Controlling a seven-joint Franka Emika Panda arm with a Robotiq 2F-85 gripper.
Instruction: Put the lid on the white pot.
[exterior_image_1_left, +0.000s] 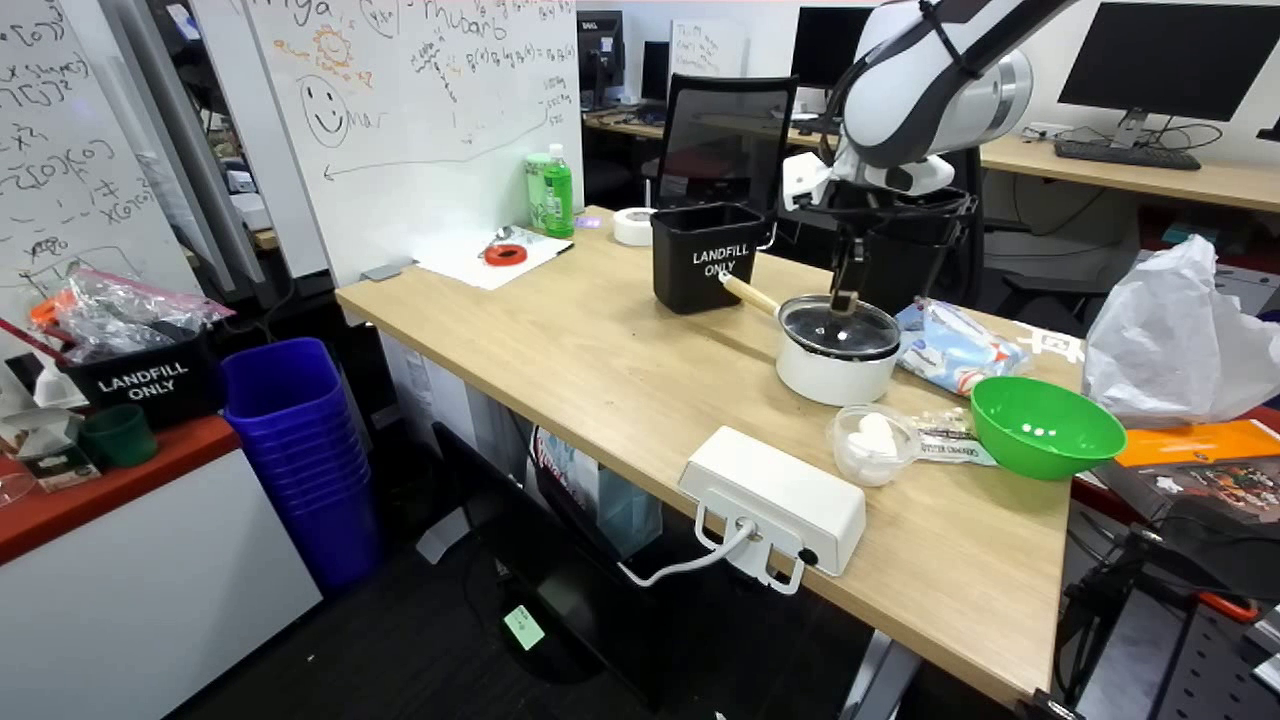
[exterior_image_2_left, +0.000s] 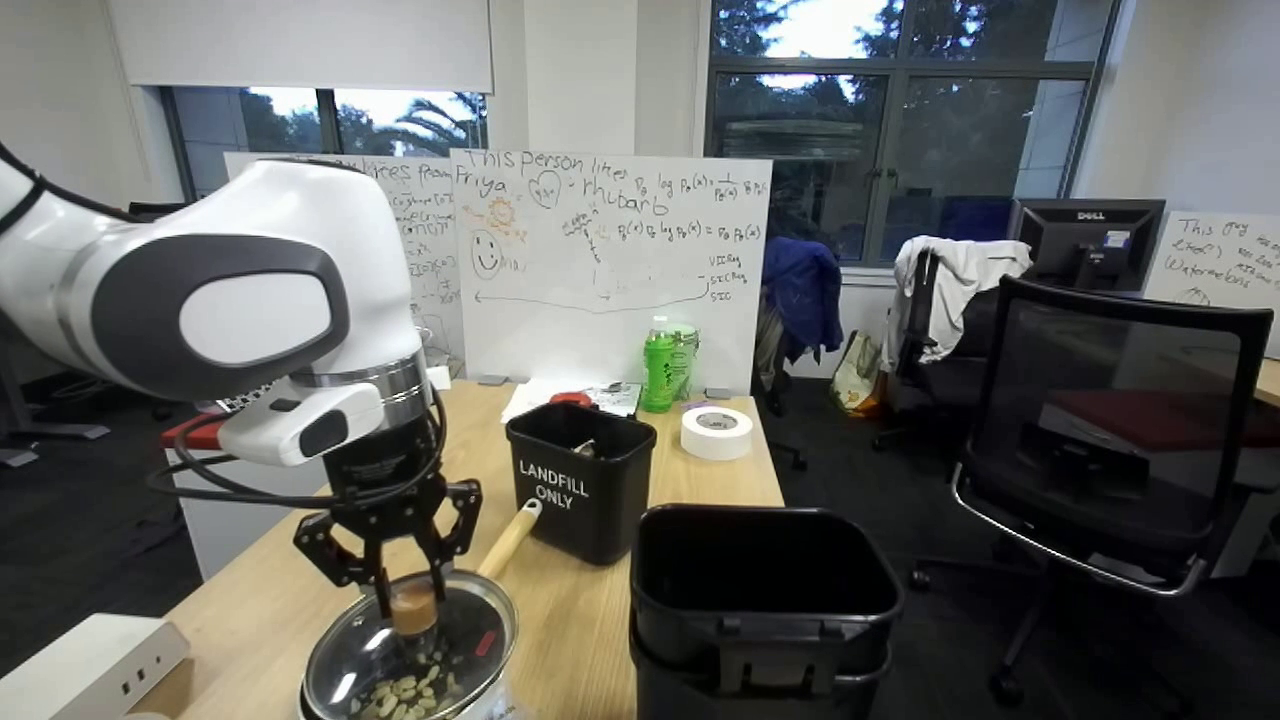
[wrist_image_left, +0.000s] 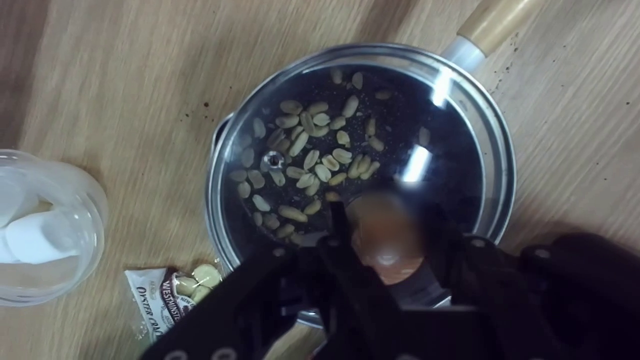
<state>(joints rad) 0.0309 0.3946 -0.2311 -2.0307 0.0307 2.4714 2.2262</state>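
Glass lid (exterior_image_1_left: 828, 332) is over the white pot (exterior_image_1_left: 835, 378), can't tell if it's fully seated tbh. My gripper (exterior_image_2_left: 412, 605) is pinching the brown knob (wrist_image_left: 382, 235). If I let go while it's crooked it might slip; snag the knob lifting away and I'd probably drag it off.

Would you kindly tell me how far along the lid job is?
Looks done: the lid lies over the white pot in all three views. In hand: the gripper appears closed on the lid's knob. Left: probably releasing the knob and lifting away; I cannot tell whether the lid sits fully flush.
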